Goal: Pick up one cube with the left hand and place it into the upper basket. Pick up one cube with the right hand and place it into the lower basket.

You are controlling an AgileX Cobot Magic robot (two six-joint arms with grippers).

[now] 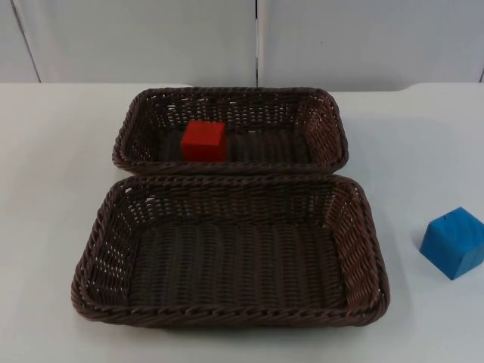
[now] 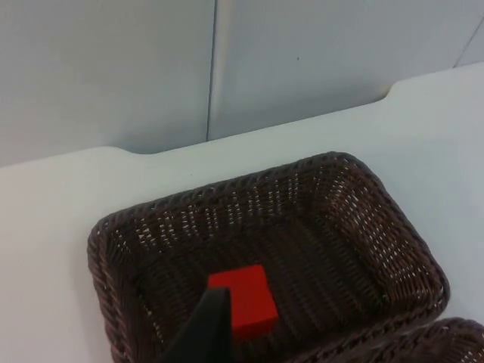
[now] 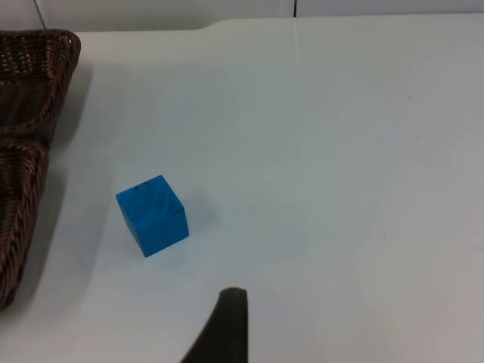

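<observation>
Red cube (image 1: 204,141) inside upper basket (image 1: 327,113); blue cube (image 1: 453,242) beside lower basket (image 1: 368,227).

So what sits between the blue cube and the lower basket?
Nothing: bare white table separates the blue cube from the lower basket in the top view. The right wrist view shows the same bare stretch.

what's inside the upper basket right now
A red cube sits on the floor of the upper basket, toward its left end. The near wall hides a strip of floor.
</observation>
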